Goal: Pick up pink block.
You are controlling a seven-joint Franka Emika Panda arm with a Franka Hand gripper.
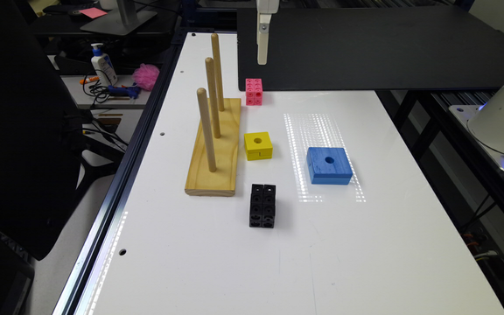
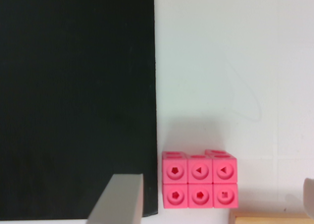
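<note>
Jaws (image 2: 216, 197) spread above pink block (image 2: 200, 186)

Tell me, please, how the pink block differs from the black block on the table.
The pink block is bright pink and sits near the black mat; the black block is black, taller, and sits nearer the camera. Both are dimpled cube clusters resting on the white table.
</note>
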